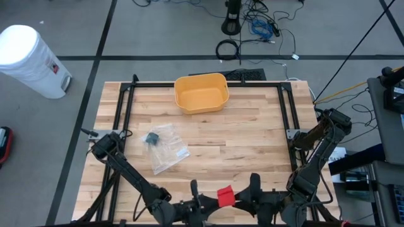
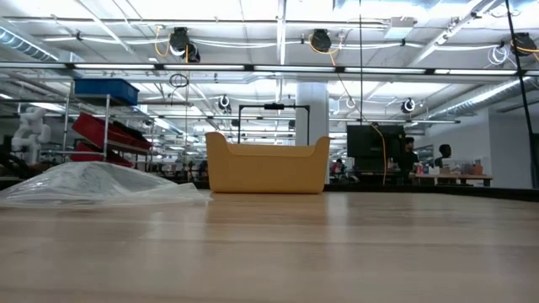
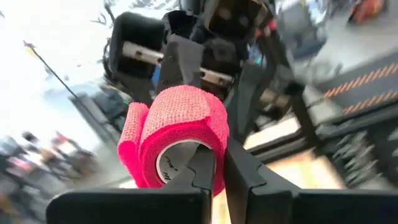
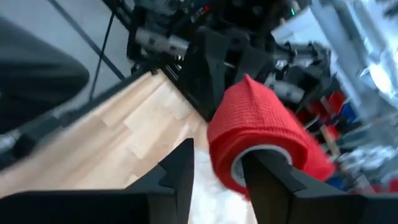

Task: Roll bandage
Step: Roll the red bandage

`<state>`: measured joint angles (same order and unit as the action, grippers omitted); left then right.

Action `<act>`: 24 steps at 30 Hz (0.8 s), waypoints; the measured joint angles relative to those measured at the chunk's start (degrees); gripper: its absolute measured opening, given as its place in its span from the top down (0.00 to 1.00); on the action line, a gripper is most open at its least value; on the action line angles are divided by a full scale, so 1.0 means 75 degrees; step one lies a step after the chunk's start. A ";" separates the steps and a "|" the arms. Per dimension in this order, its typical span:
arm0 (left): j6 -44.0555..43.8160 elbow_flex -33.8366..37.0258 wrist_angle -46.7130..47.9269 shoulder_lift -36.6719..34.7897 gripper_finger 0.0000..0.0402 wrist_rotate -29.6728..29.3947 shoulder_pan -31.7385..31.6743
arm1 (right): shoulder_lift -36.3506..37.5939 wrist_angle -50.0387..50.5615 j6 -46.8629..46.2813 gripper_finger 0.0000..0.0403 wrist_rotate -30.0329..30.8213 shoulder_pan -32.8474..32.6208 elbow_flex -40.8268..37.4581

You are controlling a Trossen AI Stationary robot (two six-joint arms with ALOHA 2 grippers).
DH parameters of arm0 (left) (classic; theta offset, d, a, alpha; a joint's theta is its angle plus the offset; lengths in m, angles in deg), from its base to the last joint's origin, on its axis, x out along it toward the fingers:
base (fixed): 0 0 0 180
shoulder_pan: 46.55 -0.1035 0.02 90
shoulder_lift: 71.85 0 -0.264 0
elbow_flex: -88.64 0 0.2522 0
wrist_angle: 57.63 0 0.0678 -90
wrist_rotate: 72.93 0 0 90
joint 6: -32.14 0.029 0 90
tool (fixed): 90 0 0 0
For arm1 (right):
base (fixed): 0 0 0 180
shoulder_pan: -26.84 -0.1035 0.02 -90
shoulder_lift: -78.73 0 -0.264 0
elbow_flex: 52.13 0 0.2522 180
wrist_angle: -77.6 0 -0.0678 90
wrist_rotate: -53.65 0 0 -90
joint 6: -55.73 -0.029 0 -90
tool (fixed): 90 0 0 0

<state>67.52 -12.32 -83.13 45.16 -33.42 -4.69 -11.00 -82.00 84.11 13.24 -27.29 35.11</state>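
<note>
Bench (image 1: 252, 135): pale wood planks, black rail frame round it, fills the middle of the high view.

Yellow tub (image 1: 201, 93), upper centre of the high view: smooth plastic, rounded corners, well apart from the work.

Clear plastic bag (image 1: 165, 149), left of centre: crinkled film with a small dark item inside. Lies flat, untouched.

Both arms meet at the bottom centre of the high view, above the bench, just inside its near edge.

Left gripper (image 3: 219, 177): jaws nearly closed, pinching the wall of the bandage roll (image 3: 177, 134) at its open end, one finger seemingly inside the core.

Right gripper (image 4: 217, 171): jaws spread part way. One finger sits at the roll's core rim, the other stands clear to the side. Whether it has any hold, cannot tell.

Roll: red, woven crepe texture, soft short cylinder on a pale core, a loose flap lifting off one side. Held in the air between the two grippers, long axis running roughly gripper to gripper. Both are equally near. My read: the coming winding turn depends on the right jaws catching that free flap or the rim.
</note>
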 joint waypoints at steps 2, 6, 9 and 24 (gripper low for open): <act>0.0962 0.0000 0.0016 0.0000 0.96 -0.0260 0.0068 | 0.0000 0.0169 -0.0714 0.68 -0.0004 0.0003 0.0000; 0.3603 0.0003 0.0059 0.0000 0.96 -0.0782 0.0198 | 0.0049 0.0439 -0.1952 0.67 -0.0015 0.0003 0.0012; 0.6092 0.0003 0.0160 0.0000 0.96 -0.1227 0.0272 | 0.0158 0.0931 -0.2945 0.67 -0.0094 -0.0003 0.0196; 0.9215 -0.0002 0.2757 -0.0128 0.96 -0.1549 0.0153 | 0.0322 0.1440 -0.4964 0.68 -0.0832 0.0181 0.0493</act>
<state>136.63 -12.33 -62.45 44.20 -45.03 -3.54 -8.59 -71.21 46.87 7.00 -25.93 38.80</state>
